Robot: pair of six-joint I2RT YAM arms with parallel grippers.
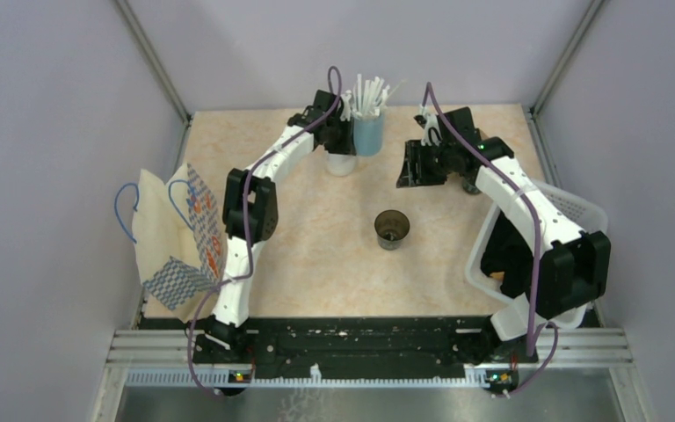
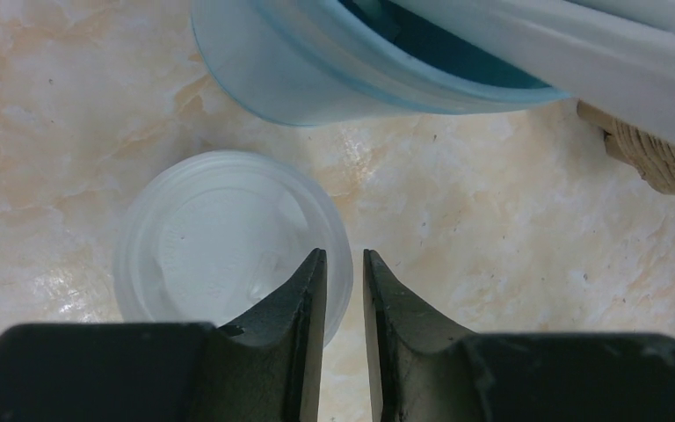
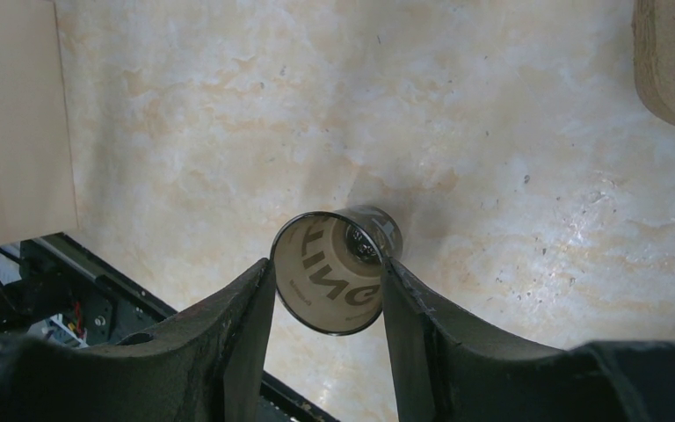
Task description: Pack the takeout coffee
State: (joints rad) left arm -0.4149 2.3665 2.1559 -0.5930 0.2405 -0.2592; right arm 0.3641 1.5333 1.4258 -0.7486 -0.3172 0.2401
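One dark cup [image 3: 334, 272], perhaps lettered "ONT"

The light-blue cup [image 2: 316, 79] runs off the top edge of the left wrist view, and the straws [image 2: 580, 61] in it are a white blur. The left end effector [image 2: 344, 257] hides the near rim of the lid [image 2: 220, 237]; whether it pinches that rim cannot be told. From above, the right arm [image 1: 514, 189] covers much of the white basket [image 1: 580, 207]. The right wrist view's left edge cuts off the paper bag [image 3: 9, 123].
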